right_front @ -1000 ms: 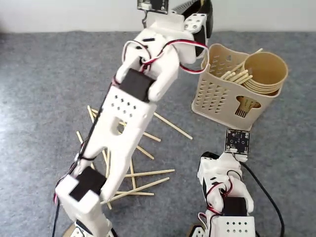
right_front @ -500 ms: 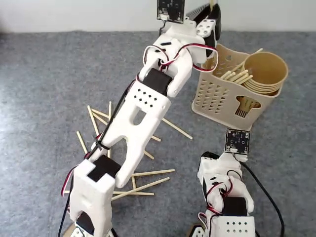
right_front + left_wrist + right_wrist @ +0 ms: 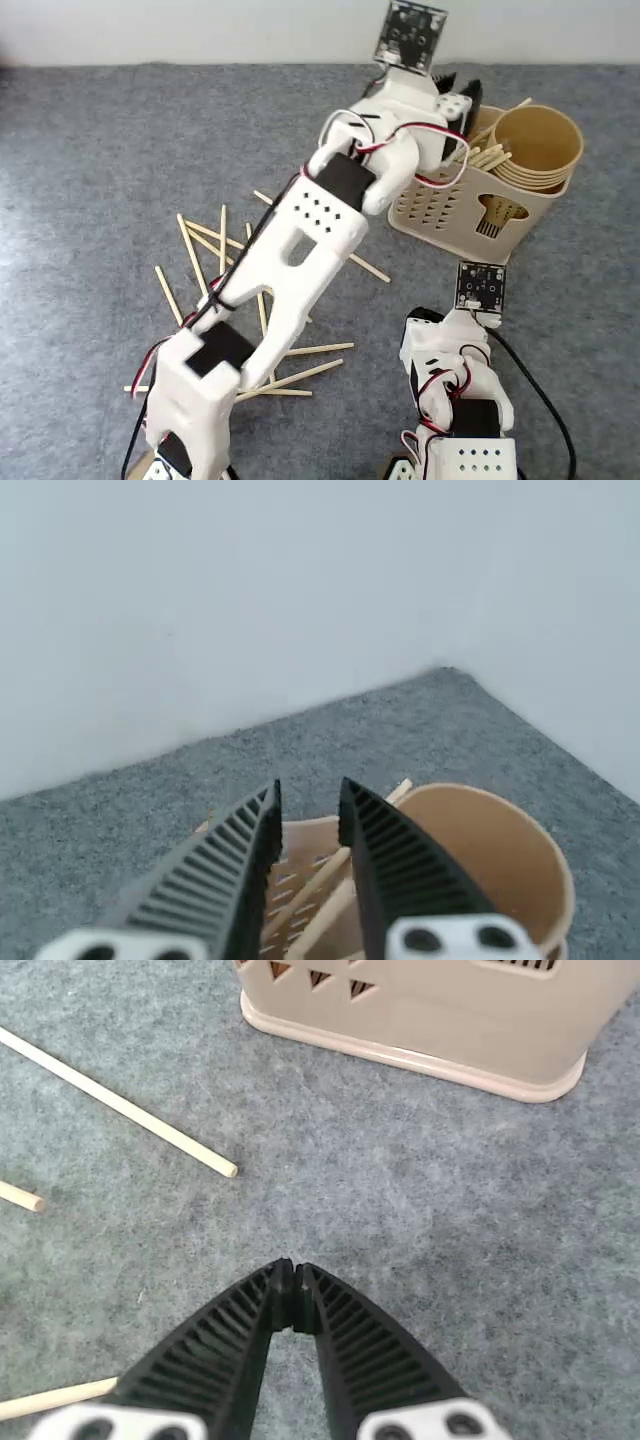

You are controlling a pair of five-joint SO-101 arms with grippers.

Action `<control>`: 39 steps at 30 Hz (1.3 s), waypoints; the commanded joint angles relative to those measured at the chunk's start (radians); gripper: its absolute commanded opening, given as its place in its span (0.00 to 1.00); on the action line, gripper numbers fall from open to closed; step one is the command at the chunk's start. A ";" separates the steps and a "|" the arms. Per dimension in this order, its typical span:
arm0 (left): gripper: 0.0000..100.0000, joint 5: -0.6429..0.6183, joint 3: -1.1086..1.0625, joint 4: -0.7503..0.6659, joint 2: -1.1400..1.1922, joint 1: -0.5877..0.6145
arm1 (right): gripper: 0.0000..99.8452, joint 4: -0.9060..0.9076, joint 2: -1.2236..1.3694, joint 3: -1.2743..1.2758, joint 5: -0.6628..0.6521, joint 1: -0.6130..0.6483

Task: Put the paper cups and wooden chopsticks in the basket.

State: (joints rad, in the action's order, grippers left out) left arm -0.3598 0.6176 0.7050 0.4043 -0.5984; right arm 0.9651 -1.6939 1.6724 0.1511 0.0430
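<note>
A beige slotted basket (image 3: 440,200) stands at the back right and holds stacked paper cups (image 3: 540,140) and several wooden chopsticks (image 3: 485,152). More chopsticks (image 3: 300,350) lie scattered on the grey carpet at front left. My left gripper (image 3: 462,95) hangs over the basket's back-left rim. In the left wrist view it (image 3: 310,805) is open with a narrow gap and nothing between the jaws, above the cups (image 3: 490,850) and chopsticks (image 3: 320,880). My right gripper (image 3: 293,1272) is shut and empty, low over the carpet just in front of the basket (image 3: 420,1020).
The left arm (image 3: 300,230) stretches diagonally across the chopstick pile and hides part of it. The right arm (image 3: 455,385) rests at the front right. One long chopstick (image 3: 120,1105) lies near the right gripper. A white wall runs along the back edge.
The left arm swung right, from beside the basket's left rim to above the basket. The chopstick tip that stuck up from its jaws earlier is no longer seen there. The right arm kept still.
</note>
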 commanded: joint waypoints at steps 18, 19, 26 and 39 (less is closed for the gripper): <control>0.10 0.009 0.044 0.870 -0.612 0.167 | 0.01 0.004 -0.022 0.011 0.000 -0.004; 0.10 0.009 0.044 0.913 -0.624 0.196 | 0.01 0.004 -0.022 0.011 0.000 -0.004; 0.10 0.012 -0.061 1.048 -0.644 0.436 | 0.01 0.004 -0.022 0.011 0.000 -0.004; 0.24 0.123 -0.814 0.646 -0.640 0.660 | 0.01 0.004 -0.022 0.011 0.000 -0.004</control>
State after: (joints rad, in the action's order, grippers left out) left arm -0.2539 -0.0667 1.5014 -0.2064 0.0230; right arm 0.9651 -1.6939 1.6724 0.1511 0.0445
